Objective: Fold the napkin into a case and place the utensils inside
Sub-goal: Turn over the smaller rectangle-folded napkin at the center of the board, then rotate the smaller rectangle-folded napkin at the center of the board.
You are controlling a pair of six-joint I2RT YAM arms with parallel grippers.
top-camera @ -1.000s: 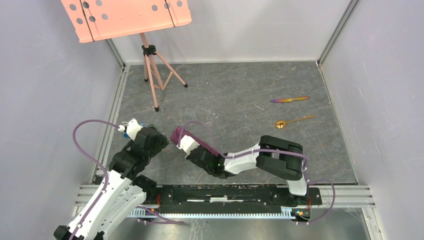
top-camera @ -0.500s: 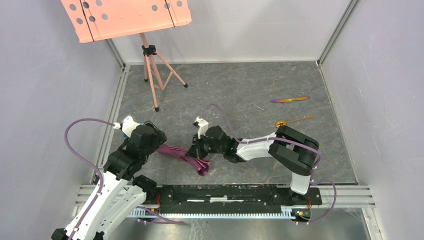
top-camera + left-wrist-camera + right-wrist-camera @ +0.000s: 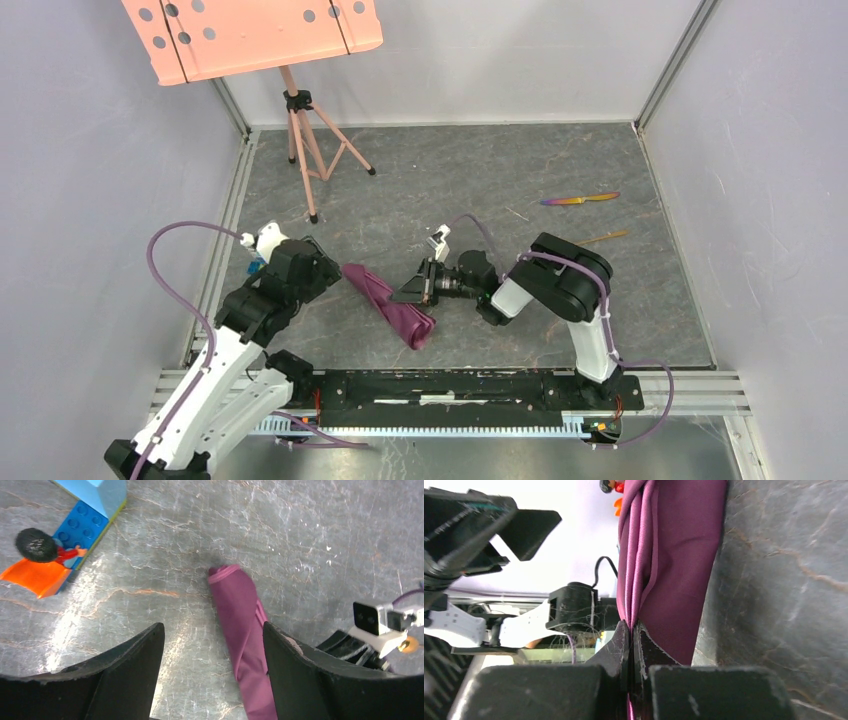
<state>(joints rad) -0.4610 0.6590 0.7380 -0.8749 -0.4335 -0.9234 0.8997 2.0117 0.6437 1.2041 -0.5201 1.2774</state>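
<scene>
Folding stage. Right gripper (image 3: 630, 647) is clamping the bunched plum-purple shiny cloth napkin (image 3: 392, 306), centre frame; left gripper (image 3: 212, 640) is hovering wide open, empty. Next: likely flattening it.

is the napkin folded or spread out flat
Folded: the napkin is held up as a narrow, layered strip, not spread. The right gripper is shut on its stacked edges; the left gripper is open above it.

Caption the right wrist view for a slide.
Right gripper shut on a fold of the bunched plum napkin, which is held up off the grey marbled table.
</scene>
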